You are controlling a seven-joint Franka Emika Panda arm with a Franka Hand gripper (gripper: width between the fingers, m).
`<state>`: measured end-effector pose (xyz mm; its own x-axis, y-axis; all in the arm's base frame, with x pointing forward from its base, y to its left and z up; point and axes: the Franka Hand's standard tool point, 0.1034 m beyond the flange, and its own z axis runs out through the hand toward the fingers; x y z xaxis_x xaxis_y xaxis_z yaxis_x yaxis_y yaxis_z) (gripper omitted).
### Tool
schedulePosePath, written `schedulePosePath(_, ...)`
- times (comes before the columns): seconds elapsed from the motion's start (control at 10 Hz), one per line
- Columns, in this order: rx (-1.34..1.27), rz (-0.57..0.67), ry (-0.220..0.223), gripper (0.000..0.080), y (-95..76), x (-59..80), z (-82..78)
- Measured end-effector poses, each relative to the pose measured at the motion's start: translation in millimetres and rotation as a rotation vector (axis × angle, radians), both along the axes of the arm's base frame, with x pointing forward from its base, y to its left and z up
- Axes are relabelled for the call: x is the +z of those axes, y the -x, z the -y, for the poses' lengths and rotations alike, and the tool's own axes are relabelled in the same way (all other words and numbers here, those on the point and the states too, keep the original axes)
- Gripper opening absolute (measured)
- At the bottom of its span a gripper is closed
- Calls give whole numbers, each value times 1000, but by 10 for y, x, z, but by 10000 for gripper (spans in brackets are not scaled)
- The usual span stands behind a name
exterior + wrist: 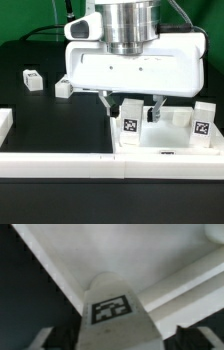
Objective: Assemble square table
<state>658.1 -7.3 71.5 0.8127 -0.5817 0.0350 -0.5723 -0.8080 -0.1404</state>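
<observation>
The white tabletop (pixel 170 148) lies at the exterior view's right, and fills the wrist view (pixel 60 258). A white tagged leg (pixel 130 120) stands upright at its near-left corner and shows in the wrist view (pixel 112 308). My gripper (pixel 132 112) hangs straight over this leg, one finger (pixel 110 106) on each side; in the wrist view the gripper (pixel 120 339) straddles it with dark gaps beside the fingers (pixel 45 339), so it looks open. A second leg (pixel 203 121) stands on the tabletop's right side. Two more legs (pixel 31 78) (pixel 64 88) lie on the black table.
A long white border bar (pixel 60 160) runs along the front in the exterior view, and another white bar end (pixel 5 125) sits at the left edge. The black table (pixel 50 115) lies between them.
</observation>
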Motion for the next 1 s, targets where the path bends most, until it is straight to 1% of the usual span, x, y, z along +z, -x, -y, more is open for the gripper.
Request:
schedulePosePath(0.1, -68, -6, -8, 406, 1, -1, -1)
schedulePosePath(0.2, -118, -12, -14, 292, 2, -4, 0)
schedulePosePath(0.3, -198, -19, -24, 292, 2, -6, 1)
schedulePosePath(0.4, -351, -32, -47, 292, 1, -9, 1)
schedulePosePath(0.5, -532, -57, -84, 292, 10, -14, -11)
schedulePosePath(0.6, -769, -94, -150, 291, 16, -15, -31)
schedulePosePath(0.7, -938, -109, -214, 291, -16, 3, -41)
schedulePosePath(0.8, -1034, -106, -261, 291, -50, 14, -19)
schedulePosePath(0.9, -1081, -113, -265, 291, -51, 11, -28)
schedulePosePath(1.0, -1051, -109, -260, 291, -48, 6, -28)
